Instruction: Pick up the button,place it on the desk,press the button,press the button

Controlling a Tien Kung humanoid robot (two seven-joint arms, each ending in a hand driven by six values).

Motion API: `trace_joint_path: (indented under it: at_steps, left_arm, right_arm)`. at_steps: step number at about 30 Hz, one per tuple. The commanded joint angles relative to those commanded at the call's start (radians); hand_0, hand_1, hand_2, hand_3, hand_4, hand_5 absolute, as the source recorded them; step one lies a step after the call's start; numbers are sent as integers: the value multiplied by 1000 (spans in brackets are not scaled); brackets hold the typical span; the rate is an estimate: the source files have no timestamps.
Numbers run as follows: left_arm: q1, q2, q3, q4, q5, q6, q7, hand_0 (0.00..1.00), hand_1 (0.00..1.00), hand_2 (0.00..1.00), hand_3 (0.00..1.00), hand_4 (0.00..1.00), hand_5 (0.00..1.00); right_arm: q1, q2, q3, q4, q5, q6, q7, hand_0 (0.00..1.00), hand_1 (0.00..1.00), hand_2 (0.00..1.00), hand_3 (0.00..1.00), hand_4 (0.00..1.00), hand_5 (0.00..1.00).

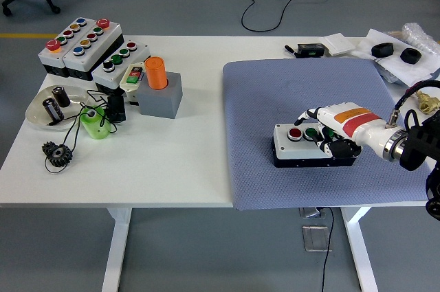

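Note:
A white button box (297, 146) with a black base lies on the blue-grey mat (275, 93) at the table's right. It shows a red button (295, 133) and a green button (311, 132); a third button is hidden under my hand. My right hand (322, 130), white with black finger joints, is held with bent fingers over the box's right part. Its fingers are curled over the buttons and its thumb curls at the box's front. It holds nothing. My left arm is out of view.
At the far left stand several other button boxes (81, 43), an orange cylinder (156, 72) on a grey block, a plate (41, 115) with small parts, a green piece (94, 122) and a black gear (55, 152). Black items lie at the back right.

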Motion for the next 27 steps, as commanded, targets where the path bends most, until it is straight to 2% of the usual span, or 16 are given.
trace_joint_path:
  at_steps: [12, 27]
  left_arm:
    - [-5, 0, -7, 0, 3, 0, -1, 602, 543, 503, 457, 275, 984]
    - [-6, -1, -7, 0, 1, 1, -1, 602, 542, 503, 456, 275, 979]
  right_arm:
    - [17, 21, -39, -45, 6, 3, -9, 255, 2, 128, 753, 364, 2]
    - [24, 29, -69, -65, -6, 21, -21, 260, 2, 133, 750, 363, 2]
